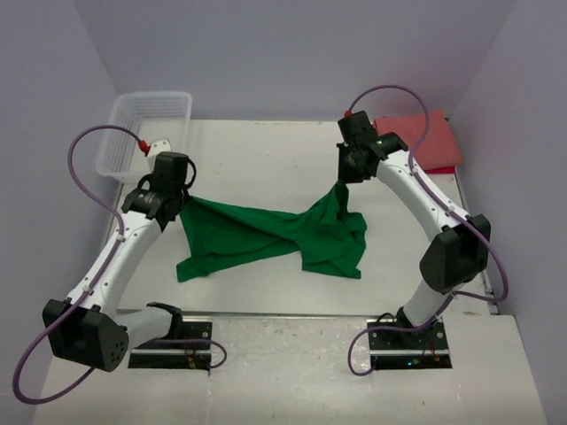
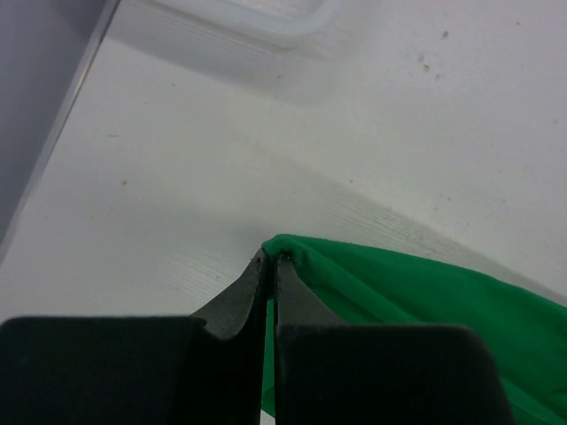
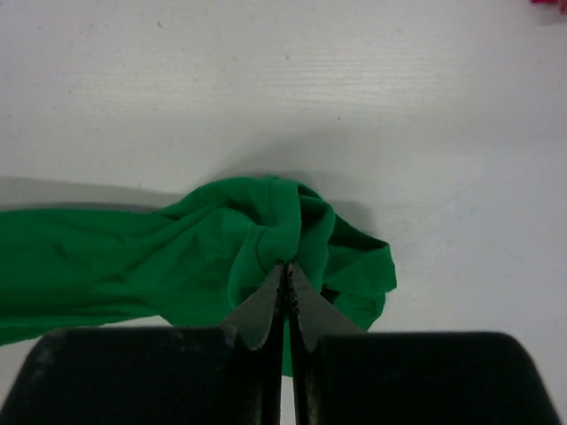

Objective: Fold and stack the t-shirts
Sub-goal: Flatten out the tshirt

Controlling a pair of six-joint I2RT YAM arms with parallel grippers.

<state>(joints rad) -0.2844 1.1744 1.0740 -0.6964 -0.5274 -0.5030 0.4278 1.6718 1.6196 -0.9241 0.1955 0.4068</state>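
Pinching the green t-shirt at both ends, your claws are both clenching cloth: the left gripper is gripping its left corner, the right gripper a bunched fold at its far right. It is stretching across the middle of the table; the salmon-red t-shirt is lying at the far right corner.

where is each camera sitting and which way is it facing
Top external: above and behind the bases, looking down on the table; both arms show.
Left wrist: on the left arm, looking along the shut left gripper pinching the green t-shirt.
Right wrist: likewise, right gripper pinching bunched cloth.
Shared: all three show the green t-shirt; top and left wrist share the basket.
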